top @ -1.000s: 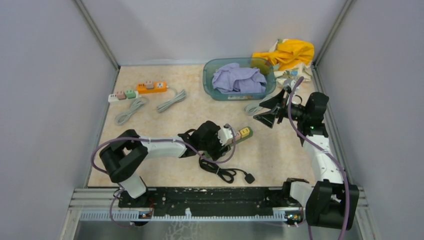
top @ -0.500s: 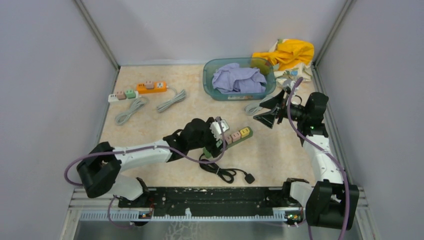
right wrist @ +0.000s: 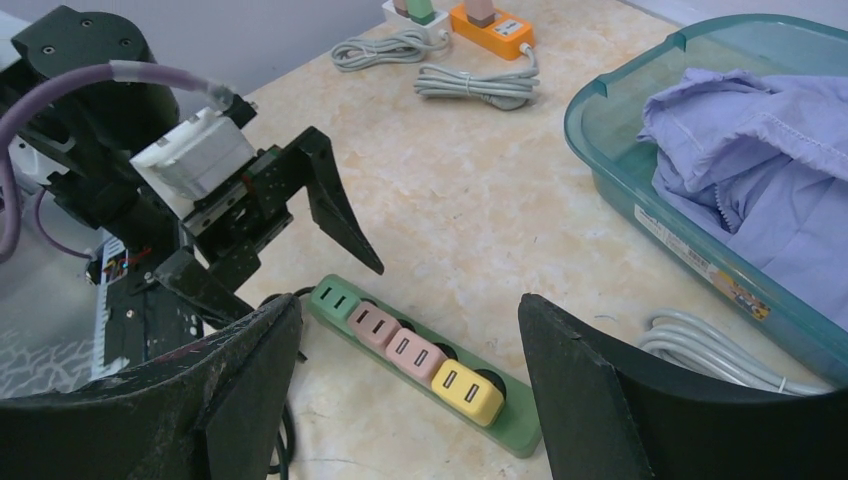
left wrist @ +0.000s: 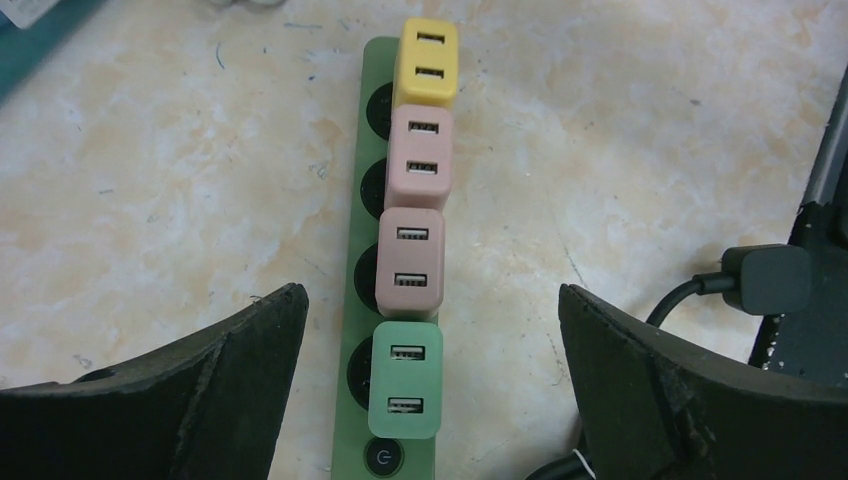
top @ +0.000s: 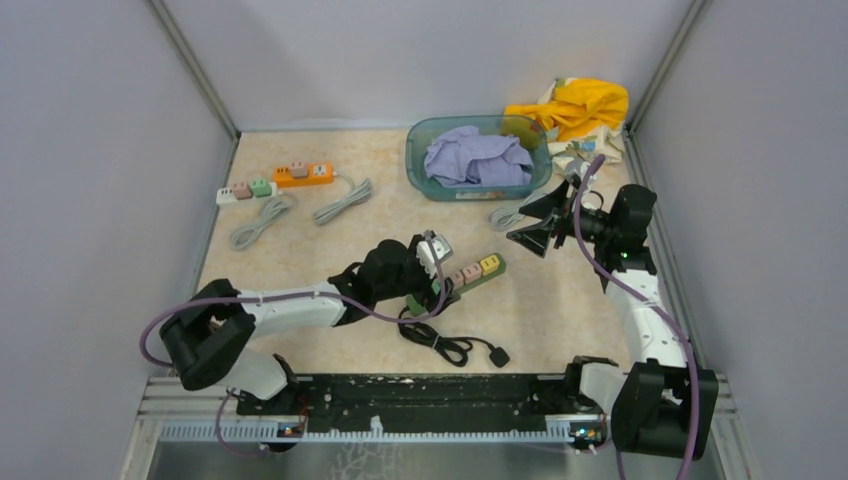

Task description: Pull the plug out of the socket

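Observation:
A green power strip [left wrist: 352, 300] lies on the table carrying a row of USB plugs: green [left wrist: 405, 378], two pink [left wrist: 411, 262], and yellow [left wrist: 427, 62]. All sit seated in the socket strip [top: 478, 272]. My left gripper [left wrist: 430, 292] hangs wide open above the strip's switch end, its fingers [left wrist: 235, 370] on either side of the green plug, touching nothing. In the top view it [top: 437, 278] hovers over that end. My right gripper [top: 515, 224] is open and empty, raised to the right of the strip [right wrist: 510, 425] and looking down at it.
A loose black cable [top: 450, 345] with its plug [left wrist: 768, 278] lies just near the strip. A teal basin [top: 415, 160] of purple cloth and a yellow cloth [top: 575, 105] sit at the back right. Orange [top: 303, 174] and white [top: 245, 190] strips lie back left.
My left gripper has risen above the strip's switch end and opened wider. All plugs stay seated. The right arm has not moved.

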`<action>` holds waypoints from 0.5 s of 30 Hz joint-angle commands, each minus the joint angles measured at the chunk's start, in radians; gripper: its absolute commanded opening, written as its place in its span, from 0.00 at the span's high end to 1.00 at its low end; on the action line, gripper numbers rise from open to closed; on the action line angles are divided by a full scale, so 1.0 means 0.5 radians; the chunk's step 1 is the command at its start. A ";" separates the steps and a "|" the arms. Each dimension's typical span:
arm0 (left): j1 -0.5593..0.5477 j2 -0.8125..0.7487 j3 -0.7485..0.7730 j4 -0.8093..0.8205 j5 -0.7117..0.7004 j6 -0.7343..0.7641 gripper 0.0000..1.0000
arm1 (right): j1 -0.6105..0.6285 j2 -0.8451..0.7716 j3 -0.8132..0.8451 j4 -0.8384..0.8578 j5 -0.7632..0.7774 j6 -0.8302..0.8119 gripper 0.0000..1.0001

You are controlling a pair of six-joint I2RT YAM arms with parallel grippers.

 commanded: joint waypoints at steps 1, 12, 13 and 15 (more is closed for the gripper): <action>0.019 0.100 0.101 -0.044 0.043 -0.002 0.00 | 0.013 -0.037 0.097 0.038 -0.008 -0.042 0.20; 0.013 0.431 0.352 -0.319 0.005 0.104 0.10 | 0.013 -0.033 0.091 0.043 -0.008 -0.046 0.20; 0.013 0.465 0.375 -0.337 -0.002 0.105 0.12 | 0.013 -0.033 0.091 0.044 -0.010 -0.046 0.20; 0.006 0.527 0.420 -0.389 -0.045 0.116 0.16 | 0.013 -0.033 0.091 0.045 -0.009 -0.046 0.20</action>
